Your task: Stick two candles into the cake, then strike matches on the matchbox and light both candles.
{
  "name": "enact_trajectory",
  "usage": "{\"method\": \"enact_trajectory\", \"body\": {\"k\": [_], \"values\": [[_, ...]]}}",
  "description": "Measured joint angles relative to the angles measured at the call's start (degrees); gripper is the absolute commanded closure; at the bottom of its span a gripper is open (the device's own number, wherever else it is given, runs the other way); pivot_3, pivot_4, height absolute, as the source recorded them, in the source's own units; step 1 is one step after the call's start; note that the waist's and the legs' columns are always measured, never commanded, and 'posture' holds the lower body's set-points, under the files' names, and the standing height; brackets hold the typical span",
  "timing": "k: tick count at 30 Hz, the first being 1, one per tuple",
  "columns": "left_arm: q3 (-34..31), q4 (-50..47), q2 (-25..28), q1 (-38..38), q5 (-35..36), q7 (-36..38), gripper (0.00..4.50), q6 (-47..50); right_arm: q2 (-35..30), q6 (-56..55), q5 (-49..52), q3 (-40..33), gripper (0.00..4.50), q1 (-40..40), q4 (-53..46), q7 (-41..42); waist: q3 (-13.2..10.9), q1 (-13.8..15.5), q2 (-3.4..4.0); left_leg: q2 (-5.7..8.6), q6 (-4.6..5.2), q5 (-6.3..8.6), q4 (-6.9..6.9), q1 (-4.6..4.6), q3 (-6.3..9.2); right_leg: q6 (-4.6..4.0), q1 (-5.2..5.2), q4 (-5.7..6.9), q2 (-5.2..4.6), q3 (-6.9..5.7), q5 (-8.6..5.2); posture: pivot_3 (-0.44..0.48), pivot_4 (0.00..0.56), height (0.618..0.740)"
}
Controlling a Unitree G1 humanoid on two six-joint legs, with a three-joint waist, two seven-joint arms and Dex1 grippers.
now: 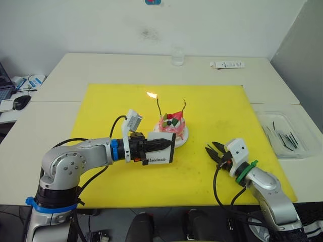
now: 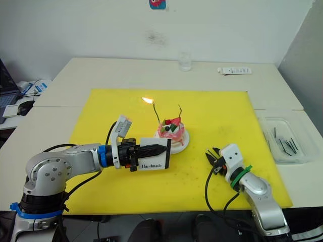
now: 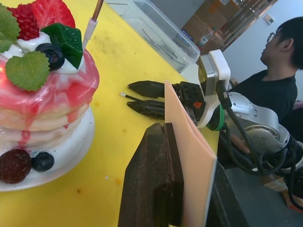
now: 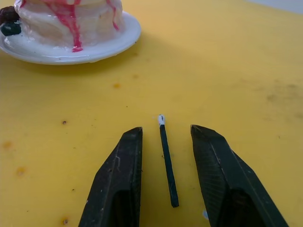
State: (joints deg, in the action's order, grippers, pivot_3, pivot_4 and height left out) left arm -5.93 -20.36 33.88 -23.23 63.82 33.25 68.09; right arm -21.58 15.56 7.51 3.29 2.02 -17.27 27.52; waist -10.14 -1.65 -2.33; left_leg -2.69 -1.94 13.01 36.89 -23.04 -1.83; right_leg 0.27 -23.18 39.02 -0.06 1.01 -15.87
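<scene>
A clear plastic tray point(image 1: 282, 132) at the table's right edge held several short dark matches point(image 1: 283, 136). On the yellow mat point(image 1: 101, 106), near its centre, stood the small pink strawberry-topped cake point(image 1: 170, 126) on its white plate, with two thin wavy candles point(image 1: 160, 106) stuck in; a flame showed at the left one. The left gripper point(image 1: 164, 144) pinched the flat white "Handmade" matchbox point(image 1: 160, 154) upright, just before the plate. The right gripper point(image 4: 163, 142), spread, straddled one dark match point(image 4: 167, 163) lying on open mat toward the front right corner.
</scene>
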Motion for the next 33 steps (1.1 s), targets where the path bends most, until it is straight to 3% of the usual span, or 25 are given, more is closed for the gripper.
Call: {"method": "enact_trajectory", "body": {"k": [6, 9, 12, 13, 25, 33], "values": [[0.00, 0.00, 0.00, -0.04, 0.00, 0.01, 4.50, 0.00, 0.27, -1.51, -0.11, 0.09, 2.84, 0.50, 0.61, -0.21, 0.01, 0.01, -0.01, 0.00, 0.00, 0.00, 0.00, 0.01, 0.01, 0.00, 0.02, 0.00, 0.00, 0.00, 0.00, 0.000, 0.150, 0.740], [0.00, 0.00, 0.00, -0.05, 0.00, 0.02, 4.50, 0.01, 0.30, -1.59, -0.18, 0.19, 3.39, 0.62, 0.61, -0.32, 0.01, 0.01, -0.01, 0.00, 0.00, 0.00, 0.00, 0.01, 0.01, 0.00, 0.02, 0.00, -0.01, 0.00, 0.00, 0.000, 0.150, 0.740], [0.00, 0.01, 0.03, -0.05, 0.00, 0.02, 4.50, 0.01, 0.45, -1.26, -0.12, 0.29, 4.39, 0.79, 0.47, -0.41, 0.02, 0.03, -0.02, 0.00, 0.00, 0.00, 0.00, 0.01, 0.01, 0.00, 0.02, 0.00, -0.01, -0.01, 0.00, 0.000, 0.150, 0.740], [0.00, 0.01, 0.04, -0.05, 0.00, 0.02, 4.50, 0.01, 0.46, -1.22, -0.15, 0.34, 4.45, 0.86, 0.37, -0.43, 0.02, 0.03, -0.02, 0.00, 0.00, 0.00, 0.00, 0.01, 0.01, 0.00, 0.02, 0.00, -0.01, -0.01, 0.00, 0.000, 0.150, 0.740], [0.00, 0.30, 0.15, -0.39, -0.11, -0.04, 4.50, 0.01, -0.21, 1.96, 0.39, 1.45, 4.45, 1.00, -3.78, 0.62, 0.00, 0.02, 0.00, -0.02, 0.00, 0.00, -0.01, 0.00, 0.01, 0.00, 0.00, 0.01, -0.02, 0.00, 0.00, 0.000, 0.150, 0.740], [0.08, 2.22, -1.55, -2.71, -0.31, -1.31, 4.50, 0.09, -12.25, 13.05, 6.78, 4.22, 4.45, -10.52, -21.34, 11.08, 0.00, 0.12, 0.01, 0.03, 0.00, 0.00, 0.02, -0.01, 0.03, 0.02, 0.03, -0.01, 0.00, -0.06, 0.01, 0.000, 0.150, 0.740]]}}
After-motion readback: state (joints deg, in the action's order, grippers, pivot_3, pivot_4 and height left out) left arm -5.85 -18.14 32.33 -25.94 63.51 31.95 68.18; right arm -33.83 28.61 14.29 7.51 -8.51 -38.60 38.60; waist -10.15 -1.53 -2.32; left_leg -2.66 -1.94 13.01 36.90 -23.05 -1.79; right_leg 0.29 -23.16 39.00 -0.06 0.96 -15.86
